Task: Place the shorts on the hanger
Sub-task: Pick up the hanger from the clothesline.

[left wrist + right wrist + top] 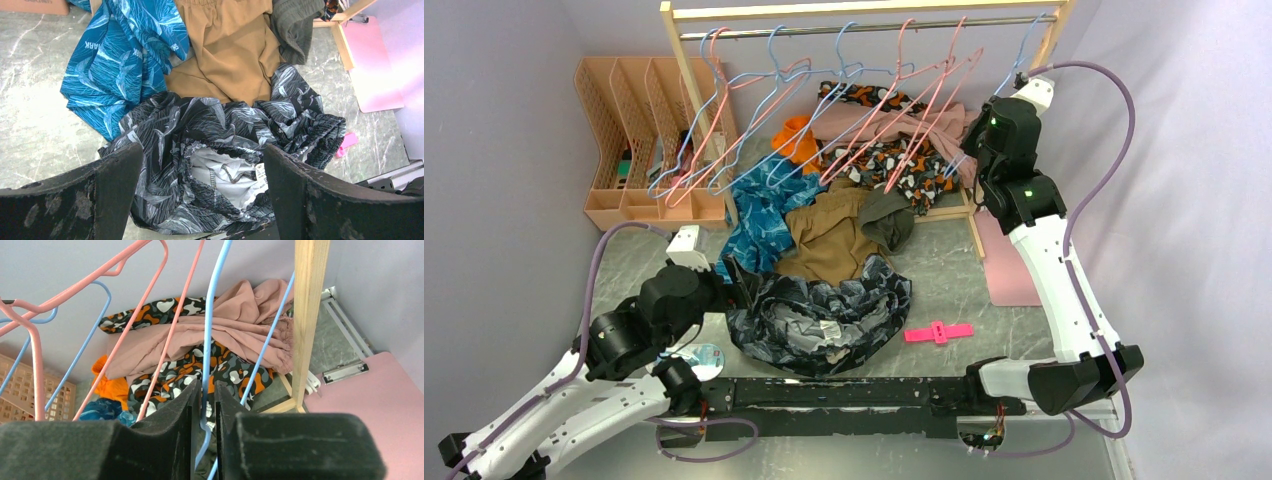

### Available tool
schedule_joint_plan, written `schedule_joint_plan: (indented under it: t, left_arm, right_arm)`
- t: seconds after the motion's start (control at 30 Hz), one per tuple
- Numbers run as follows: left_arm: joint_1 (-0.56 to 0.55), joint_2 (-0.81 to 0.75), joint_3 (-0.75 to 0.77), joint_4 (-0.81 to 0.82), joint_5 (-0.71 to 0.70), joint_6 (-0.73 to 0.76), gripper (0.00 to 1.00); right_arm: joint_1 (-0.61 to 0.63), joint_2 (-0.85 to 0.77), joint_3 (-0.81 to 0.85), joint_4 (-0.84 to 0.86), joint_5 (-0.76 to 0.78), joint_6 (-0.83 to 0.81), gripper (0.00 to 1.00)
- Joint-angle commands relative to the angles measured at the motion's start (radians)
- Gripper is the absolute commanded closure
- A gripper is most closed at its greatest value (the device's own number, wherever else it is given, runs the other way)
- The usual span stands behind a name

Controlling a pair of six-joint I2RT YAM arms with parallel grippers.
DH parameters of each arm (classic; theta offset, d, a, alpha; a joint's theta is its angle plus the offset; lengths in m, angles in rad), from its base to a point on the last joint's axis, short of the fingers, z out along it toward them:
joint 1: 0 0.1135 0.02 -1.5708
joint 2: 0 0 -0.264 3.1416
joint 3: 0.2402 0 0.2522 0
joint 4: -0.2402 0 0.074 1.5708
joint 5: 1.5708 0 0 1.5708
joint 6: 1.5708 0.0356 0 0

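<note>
Above the shorts [220,125], the left gripper [202,150] stands with its jaws wide apart and holds nothing. Both fingers [115,175] hang over the dark leaf-print fabric. The crumpled waistband, with its pale lining and a small tag, lies well below the jaws. Beyond the fingertips, a brown garment [230,50] lies against the far edge of the shorts. A teal patterned garment [120,60] lies beyond the left finger, and a pink board [375,75] lies well off to the right-finger side.

The right gripper [207,390] is raised at the clothes rail. Its jaws are drawn close together, leaving only a narrow slot. One wire of the hanger [213,315], light blue, runs down through that slot, close against the left-hand finger. Whether the pads actually pinch the wire cannot be told from the wrist view. A second light-blue wire runs just outside the right-hand finger. Pink hangers [170,335] hang beyond the left-hand finger. A wooden post [307,315] stands beyond the right-hand finger. Past the fingertips, a dusty-pink garment [240,325] lies over a camouflage-print one.

In the top view, the shorts [824,320] lie on the table, well apart from the hanger.
</note>
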Motion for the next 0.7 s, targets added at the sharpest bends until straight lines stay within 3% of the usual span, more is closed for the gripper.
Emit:
schedule_joint_plan:
  t: [0.0,0.17,0.33,0.67]
  left_arm:
    - [0.006,-0.004,-0.008,0.034,0.002,0.019,0.07]
    - [0.006,0.001,-0.008,0.033,0.001,0.019,0.07]
    - [0.005,0.000,-0.008,0.034,0.003,0.019,0.07]
    - [0.006,0.008,-0.008,0.034,0.008,0.019,0.07]
  right_arm:
    - [-0.012,-0.014,0.014,0.014,0.021,-0.023,0.82]
    - [-0.012,-0.014,0.027,0.010,0.018,-0.028,0.87]
    - [-0.012,-0.015,0.038,0.008,0.018,-0.032,1.00]
    - [-0.011,-0.093,0.052,0.030,-0.084,-0.049,1.00]
